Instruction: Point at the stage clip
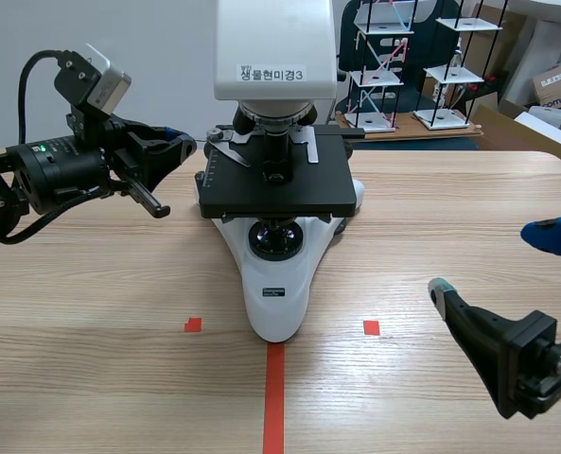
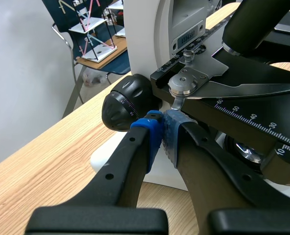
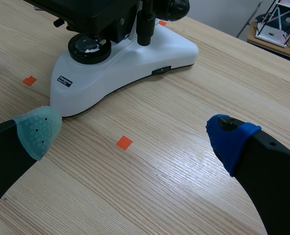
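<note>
We read "생물현미경3" on the white label (image 1: 271, 73) of the microscope head (image 1: 274, 43), at the upper centre of the scene view. At its upper right, a cardboard box (image 1: 556, 80) shows "compu". In the left wrist view, the stage ruler (image 2: 260, 124) reads 50, 30 and 20.

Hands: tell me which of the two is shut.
The left hand, pads pressed together at the silver stage clip of the microscope; the right hand stands wide open above the table.

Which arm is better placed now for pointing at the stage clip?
Left. The left gripper, shut, has its tips right at the stage clip; the right gripper is open over the table, away from the microscope.
</note>
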